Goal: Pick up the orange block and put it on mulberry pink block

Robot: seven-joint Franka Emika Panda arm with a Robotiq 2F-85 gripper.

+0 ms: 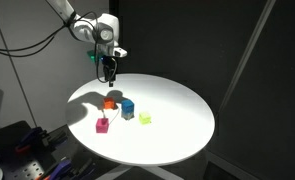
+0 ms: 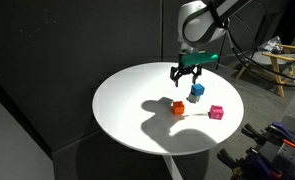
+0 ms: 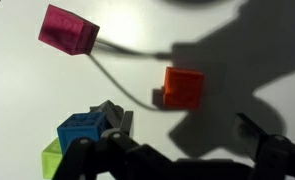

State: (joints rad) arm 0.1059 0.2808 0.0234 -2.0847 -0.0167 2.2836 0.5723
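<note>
Overhead, spread empty jaws hang above orange block (image 1: 110,103); blue block (image 1: 128,107) beside, mulberry pink block (image 1: 103,124) apart.

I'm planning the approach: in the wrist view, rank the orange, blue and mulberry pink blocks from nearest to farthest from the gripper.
Measured from the open gripper:
1. orange block: just ahead, centred between the fingers.
2. blue block: off to the side, low at the picture's left.
3. mulberry pink block: farthest, in the top-left corner.
</note>
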